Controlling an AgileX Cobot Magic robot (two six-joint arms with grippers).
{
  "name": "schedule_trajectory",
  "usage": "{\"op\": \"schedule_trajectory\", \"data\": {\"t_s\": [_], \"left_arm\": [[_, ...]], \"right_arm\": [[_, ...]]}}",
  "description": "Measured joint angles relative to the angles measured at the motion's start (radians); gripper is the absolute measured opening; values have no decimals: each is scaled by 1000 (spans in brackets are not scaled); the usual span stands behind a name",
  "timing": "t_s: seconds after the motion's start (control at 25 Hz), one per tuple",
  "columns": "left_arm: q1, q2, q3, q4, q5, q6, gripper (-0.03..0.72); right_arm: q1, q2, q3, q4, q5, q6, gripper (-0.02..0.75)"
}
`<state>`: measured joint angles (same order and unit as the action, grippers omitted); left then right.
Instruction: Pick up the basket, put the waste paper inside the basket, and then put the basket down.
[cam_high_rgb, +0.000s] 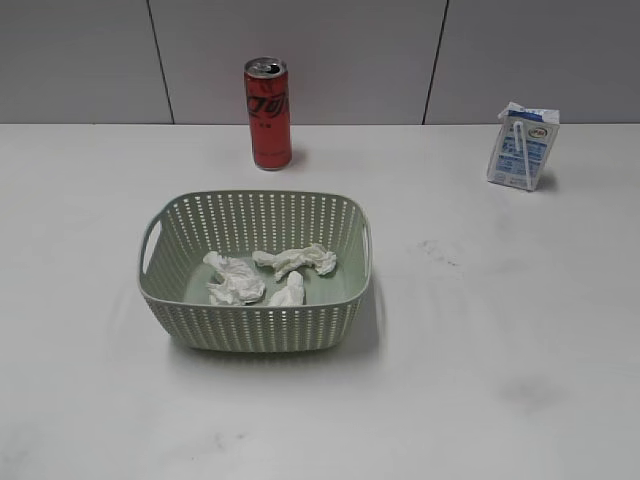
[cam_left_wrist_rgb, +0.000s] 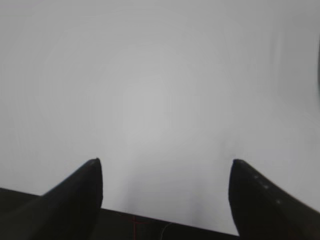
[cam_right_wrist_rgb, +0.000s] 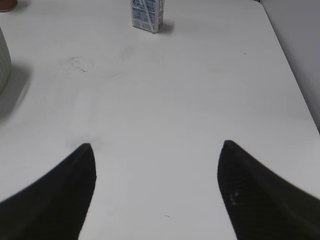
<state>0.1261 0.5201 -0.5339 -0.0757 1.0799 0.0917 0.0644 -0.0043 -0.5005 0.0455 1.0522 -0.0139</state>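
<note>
Basket (cam_high_rgb: 345, 318) on table holds three paper wads (cam_high_rgb: 236, 280).

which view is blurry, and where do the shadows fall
Left wrist view: soft and featureless, the end effector tips against blank table, with its edge and a dark area beyond at the bottom. Exterior view: sharp, the basket casting a faint shadow to its right. Right wrist view: fairly clear, the carton shading to its right, tips blurred.

The basket (cam_high_rgb: 256, 272) sits centre-left on the table (cam_high_rgb: 480, 350), three paper wads (cam_high_rgb: 270, 275) inside; can (cam_high_rgb: 268, 113) behind it, carton (cam_high_rgb: 524, 146) upper right.
</note>
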Motion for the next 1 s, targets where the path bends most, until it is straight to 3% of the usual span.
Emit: {"op": "schedule_trajectory", "data": {"t_s": [1.0], "left_arm": [[-23, -509, 46, 0, 3, 0, 591]], "right_arm": [[0, 0, 0, 0, -1, 1, 572]]}}
